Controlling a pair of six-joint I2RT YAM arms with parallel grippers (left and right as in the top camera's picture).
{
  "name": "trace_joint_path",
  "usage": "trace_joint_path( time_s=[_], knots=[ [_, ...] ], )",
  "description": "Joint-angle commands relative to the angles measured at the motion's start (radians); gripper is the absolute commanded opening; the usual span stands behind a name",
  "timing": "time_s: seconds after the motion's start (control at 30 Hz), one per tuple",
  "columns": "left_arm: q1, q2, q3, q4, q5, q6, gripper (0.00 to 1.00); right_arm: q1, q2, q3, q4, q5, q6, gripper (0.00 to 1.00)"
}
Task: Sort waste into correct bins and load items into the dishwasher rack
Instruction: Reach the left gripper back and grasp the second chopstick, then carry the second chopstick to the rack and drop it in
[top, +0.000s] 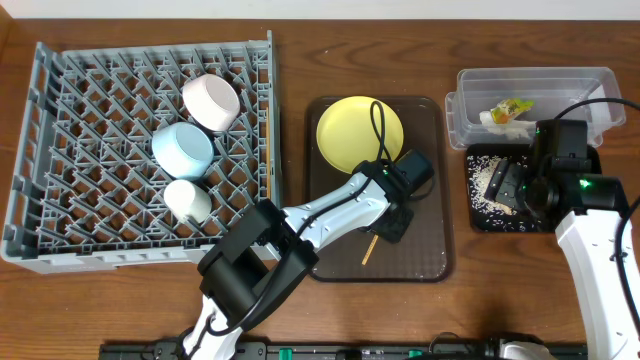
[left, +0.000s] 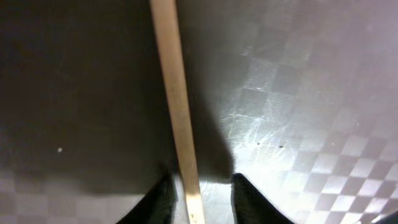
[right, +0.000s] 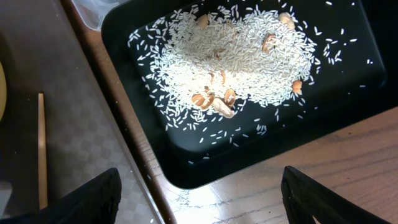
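Straddling a chopstick (left: 177, 112) on the brown tray (left: 298, 93), the left gripper (left: 202, 202) was set jaws parted, seemingly for a pinch; the right gripper (right: 199, 193) was held spread above rice (right: 242, 56) in the black tray (right: 348, 68)

The rack (top: 60, 200), at left, holds a rear bowl (top: 210, 102), middle bowl (top: 183, 150) and cup (top: 188, 200) in front. Right of it, the serving tray (top: 425, 240) bears the plate (top: 350, 135) behind and seemingly one chopstick (top: 369, 250) in front. Far right, the wrapper (top: 512, 108) lies in the tub (top: 580, 85), and rice (top: 483, 178) in the shallow tray (top: 485, 218) before it.
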Motion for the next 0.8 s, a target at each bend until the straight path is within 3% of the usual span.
trace_joint_path(
  time_s=[0.0, 0.23, 0.5, 0.63, 0.77],
  knots=[
    [-0.003, 0.035, -0.007, -0.009, -0.003, 0.007, 0.19, -0.006, -0.014, 0.007, 0.000, 0.003, -0.001, 0.80],
    [0.000, -0.019, 0.014, -0.102, -0.086, 0.019, 0.08, -0.006, -0.014, 0.007, -0.001, 0.003, -0.016, 0.80],
    [0.015, -0.275, 0.036, -0.187, -0.122, 0.147, 0.08, -0.006, -0.014, 0.007, 0.000, 0.003, -0.016, 0.80],
    [0.079, -0.408, 0.036, -0.217, -0.259, 0.146, 0.08, -0.006, -0.014, 0.007, 0.000, 0.003, -0.016, 0.81],
    [0.208, -0.471, 0.036, -0.224, -0.307, 0.145, 0.08, -0.006, -0.014, 0.007, 0.000, 0.002, -0.016, 0.81]
  ],
)
